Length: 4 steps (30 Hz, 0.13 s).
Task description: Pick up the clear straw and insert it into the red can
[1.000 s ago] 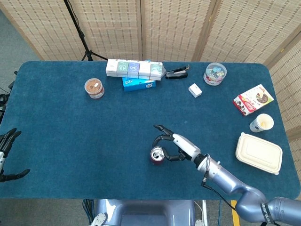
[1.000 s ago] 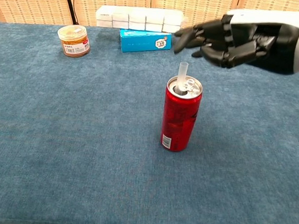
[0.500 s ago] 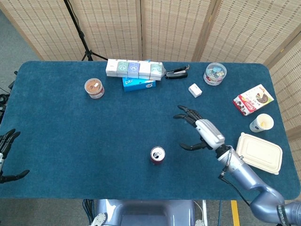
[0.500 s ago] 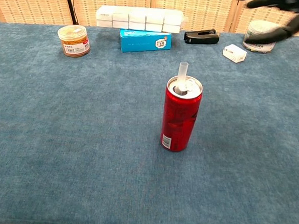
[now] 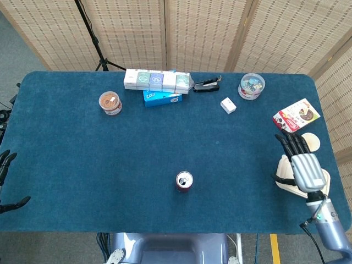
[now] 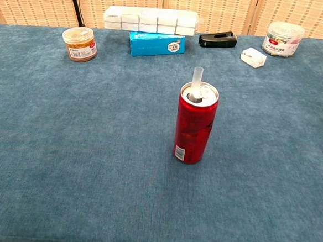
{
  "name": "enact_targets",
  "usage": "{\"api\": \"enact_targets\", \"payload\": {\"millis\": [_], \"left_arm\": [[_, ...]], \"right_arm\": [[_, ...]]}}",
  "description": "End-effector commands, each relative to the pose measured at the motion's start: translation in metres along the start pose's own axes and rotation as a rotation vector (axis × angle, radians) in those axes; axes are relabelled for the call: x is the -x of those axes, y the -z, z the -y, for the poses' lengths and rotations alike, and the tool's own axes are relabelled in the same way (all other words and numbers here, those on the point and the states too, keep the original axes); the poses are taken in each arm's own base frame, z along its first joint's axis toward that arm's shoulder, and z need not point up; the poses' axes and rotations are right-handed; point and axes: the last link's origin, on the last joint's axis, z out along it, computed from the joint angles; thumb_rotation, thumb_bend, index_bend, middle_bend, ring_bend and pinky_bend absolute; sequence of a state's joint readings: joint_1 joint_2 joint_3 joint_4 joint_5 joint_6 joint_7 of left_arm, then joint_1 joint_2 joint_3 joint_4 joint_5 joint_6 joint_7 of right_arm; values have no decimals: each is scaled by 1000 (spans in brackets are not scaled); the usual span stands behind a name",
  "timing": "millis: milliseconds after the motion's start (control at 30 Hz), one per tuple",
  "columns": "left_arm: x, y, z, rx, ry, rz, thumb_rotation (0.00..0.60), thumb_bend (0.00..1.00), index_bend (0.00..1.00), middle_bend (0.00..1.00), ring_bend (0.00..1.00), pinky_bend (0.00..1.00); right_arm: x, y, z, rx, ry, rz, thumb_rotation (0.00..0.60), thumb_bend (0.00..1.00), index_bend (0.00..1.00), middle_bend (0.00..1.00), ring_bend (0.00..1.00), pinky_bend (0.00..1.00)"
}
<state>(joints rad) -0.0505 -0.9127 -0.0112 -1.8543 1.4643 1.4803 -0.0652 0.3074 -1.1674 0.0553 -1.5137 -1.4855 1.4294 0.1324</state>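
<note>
The short clear plastic straw (image 6: 196, 79) stands in the mouth of the tall red drink can (image 6: 195, 123), mid-surface, so the insertion looks done. The right hand (image 5: 301, 164) has pulled away from the can to the right edge, fingers spread, holding nothing; the left hand (image 5: 6, 181) idles open. One straw, one can, two hands.

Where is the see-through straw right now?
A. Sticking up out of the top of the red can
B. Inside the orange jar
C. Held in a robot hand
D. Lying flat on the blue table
A. In the chest view the clear straw stands in the opening of the red can, its top poking above the rim, and no robot hand touches it.
</note>
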Motion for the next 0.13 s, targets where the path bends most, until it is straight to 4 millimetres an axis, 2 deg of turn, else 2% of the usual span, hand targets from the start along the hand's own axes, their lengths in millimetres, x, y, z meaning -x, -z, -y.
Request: {"api": "enact_targets", "payload": {"millis": [33, 133], "left_arm": [[3, 1, 0, -6, -14, -8, 600, 88, 0, 0, 0, 0], [6, 2, -1, -2, -20, -5, 600, 88, 0, 0, 0, 0]], "right_arm": [[7, 35, -13, 81, 57, -12, 600, 0, 0, 0, 0, 0], [7, 49, -14, 117, 80, -33, 600, 0, 0, 0, 0, 0]]}}
